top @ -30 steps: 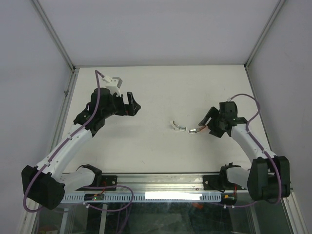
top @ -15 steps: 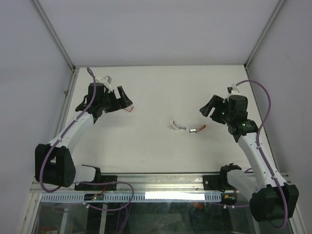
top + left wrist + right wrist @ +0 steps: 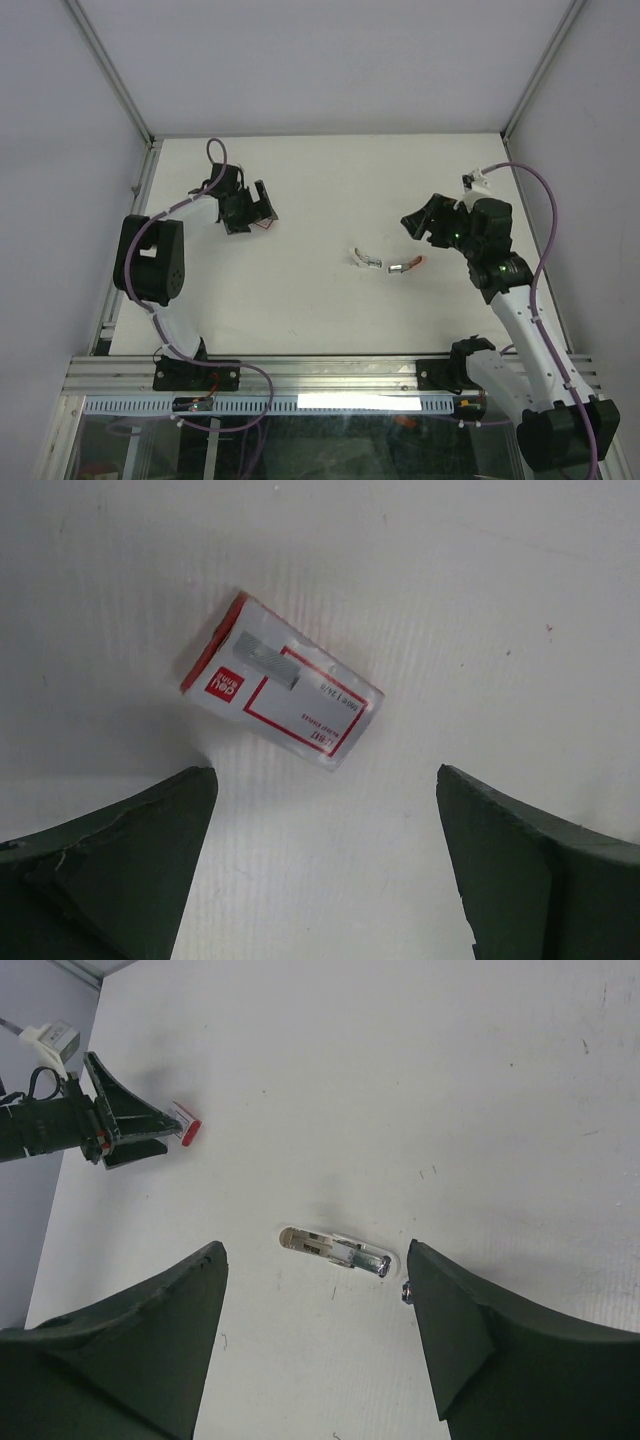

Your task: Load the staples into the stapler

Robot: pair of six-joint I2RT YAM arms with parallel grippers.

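Left wrist view shows the small red-and-white staple box [image 3: 283,680] flat on the white counter [image 3: 320,320] toward its far-left corner. It sits untouched just ahead of the wide-apart left end effector [image 3: 325,776], long axis skewed, red end leftward. Well apart, mid-counter, the tiny pale stapler [image 3: 335,1250] lies lengthwise left-right, its pinkish tip toward the right edge. The right end effector [image 3: 315,1248] hangs spread and empty above.
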